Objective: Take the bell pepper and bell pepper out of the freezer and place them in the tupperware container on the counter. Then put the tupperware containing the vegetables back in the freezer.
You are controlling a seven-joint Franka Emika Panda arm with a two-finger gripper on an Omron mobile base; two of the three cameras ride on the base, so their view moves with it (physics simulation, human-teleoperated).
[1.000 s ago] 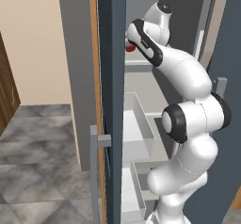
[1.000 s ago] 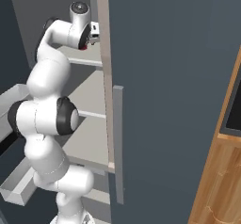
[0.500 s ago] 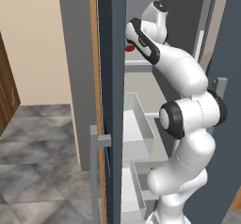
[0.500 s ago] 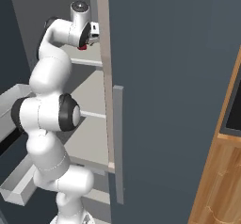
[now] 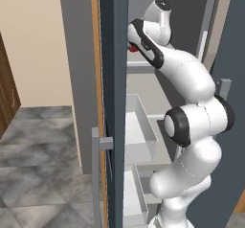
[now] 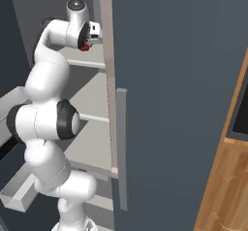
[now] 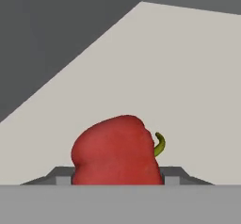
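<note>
A red bell pepper point(image 7: 117, 150) with a short green stem lies on the light grey freezer shelf point(image 7: 188, 77), right in front of the hand camera. My gripper point(image 7: 117, 178) straddles it, and the grey fingertips point(image 7: 63, 177) press against its two sides. From the base cameras the arm reaches high into the open dark slate-blue freezer point(image 5: 114, 54), where a sliver of the bell pepper point(image 5: 133, 49) shows at the gripper point(image 5: 136, 46). In the right base view the bell pepper point(image 6: 85, 45) sits under the gripper point(image 6: 90, 39) on the upper shelf.
The freezer door point(image 6: 169, 79) with its grey bar handle point(image 6: 121, 147) stands close on the right. Pale drawers point(image 5: 141, 131) are pulled out below the shelf, beside the arm. A wooden cabinet point(image 6: 227, 186) is at the far right, with grey floor tiles point(image 5: 43, 165) on the left.
The fingers have closed in from wide open onto the pepper's sides. The arm has hardly shifted.
</note>
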